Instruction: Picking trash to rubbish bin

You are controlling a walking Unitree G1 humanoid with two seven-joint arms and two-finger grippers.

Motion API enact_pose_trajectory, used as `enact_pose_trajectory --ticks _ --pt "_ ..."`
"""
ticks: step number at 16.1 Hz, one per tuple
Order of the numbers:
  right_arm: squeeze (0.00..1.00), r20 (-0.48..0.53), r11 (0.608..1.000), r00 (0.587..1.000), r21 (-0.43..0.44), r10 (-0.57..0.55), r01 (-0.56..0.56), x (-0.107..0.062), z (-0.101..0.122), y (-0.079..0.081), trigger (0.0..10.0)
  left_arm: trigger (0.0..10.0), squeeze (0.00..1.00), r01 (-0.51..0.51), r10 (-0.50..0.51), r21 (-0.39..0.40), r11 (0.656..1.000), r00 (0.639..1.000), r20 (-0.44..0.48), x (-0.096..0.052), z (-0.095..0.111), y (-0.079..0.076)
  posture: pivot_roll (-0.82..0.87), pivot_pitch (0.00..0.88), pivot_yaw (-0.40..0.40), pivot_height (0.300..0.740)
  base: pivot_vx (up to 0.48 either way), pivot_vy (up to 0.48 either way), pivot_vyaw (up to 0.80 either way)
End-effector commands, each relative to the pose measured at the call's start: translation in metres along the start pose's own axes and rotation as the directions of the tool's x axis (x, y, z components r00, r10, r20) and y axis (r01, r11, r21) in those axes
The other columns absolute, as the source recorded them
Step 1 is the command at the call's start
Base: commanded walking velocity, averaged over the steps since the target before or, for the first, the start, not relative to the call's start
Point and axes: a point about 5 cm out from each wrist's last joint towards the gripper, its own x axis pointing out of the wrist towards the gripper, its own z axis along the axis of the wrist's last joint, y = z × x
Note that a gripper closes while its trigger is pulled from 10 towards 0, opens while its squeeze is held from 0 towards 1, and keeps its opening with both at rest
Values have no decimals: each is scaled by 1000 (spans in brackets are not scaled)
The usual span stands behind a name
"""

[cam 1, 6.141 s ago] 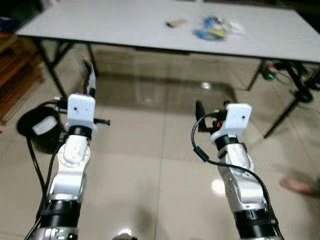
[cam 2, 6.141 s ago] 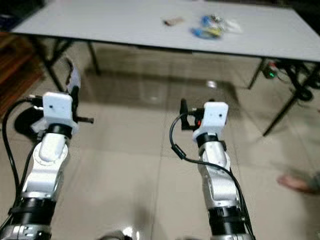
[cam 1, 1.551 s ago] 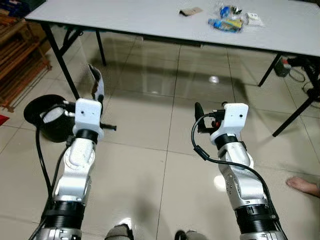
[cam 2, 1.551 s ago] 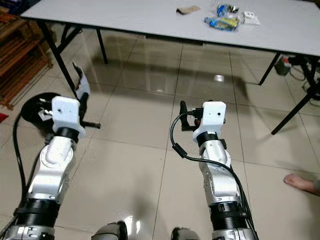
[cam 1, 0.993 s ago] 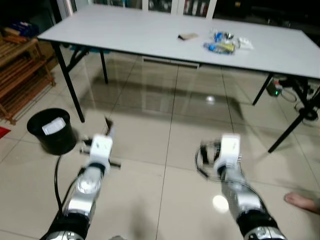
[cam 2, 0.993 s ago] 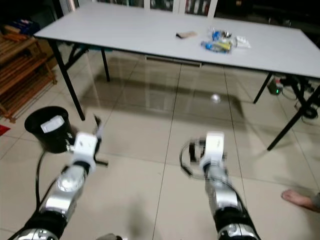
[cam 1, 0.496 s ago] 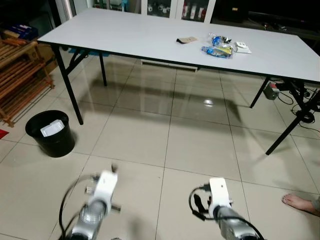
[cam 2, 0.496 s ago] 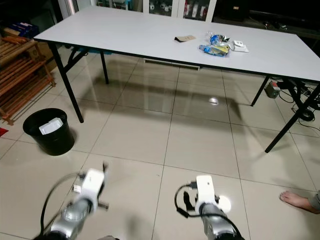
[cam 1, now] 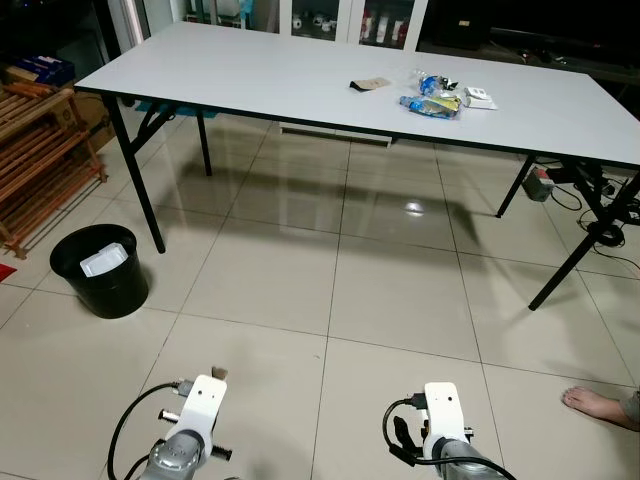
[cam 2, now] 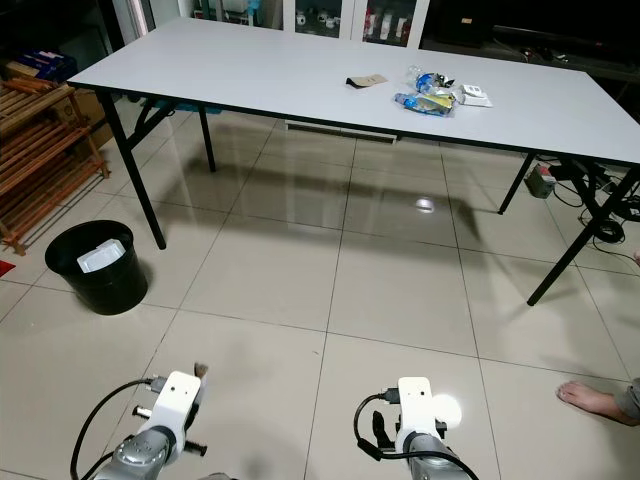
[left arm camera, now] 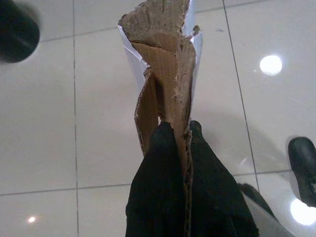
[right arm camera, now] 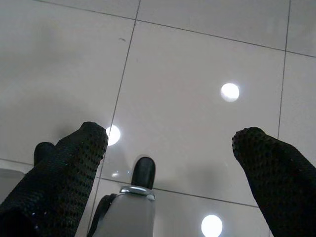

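Torn corrugated cardboard scrap (left arm camera: pixel 165 84), probably light and fairly stiff, sits clamped at its base in the left gripper (left arm camera: pixel 175 133); the right gripper (right arm camera: pixel 170 148) hangs spread apart

Overhead lamps light the room unevenly and the eye views are sharp. Round glare spots shine on the glossy floor tiles (cam 1: pixel 300 300), one under the long grey table (cam 1: pixel 330 80), which casts a soft shadow there. The background beyond the table is dark.
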Motion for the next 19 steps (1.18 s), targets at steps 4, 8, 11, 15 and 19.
enact_pose_trajectory --ticks 4,8,11,15,19 --pt "0 -5 1000 1000 -6 23 -23 0 -3 6 10000 10000 0 -2 2 -9 1000 1000 23 1 5 -3 6 0 -71 740 0 0 0" --pt "0 -1 1000 1000 14 19 -19 0 -1 6 10000 10000 0 3 -3 -15 1000 999 35 1 6 -7 7 0 -74 740 0 0 0" --pt "0 0 1000 1000 14 21 -21 1 0 5 10000 10000 0 4 -2 -46 999 999 55 2 10 -9 0 1 -74 740 0 0 0" --pt "0 9 999 1000 25 25 -25 1 3 6 10000 10000 0 -9 13 -50 999 997 73 4 18 -6 -13 7 -66 740 165 0 0" --pt "0 8 999 1000 34 24 -24 1 3 6 10000 10000 0 -15 18 -47 999 998 63 3 16 -3 -9 11 -68 740 357 0 0"
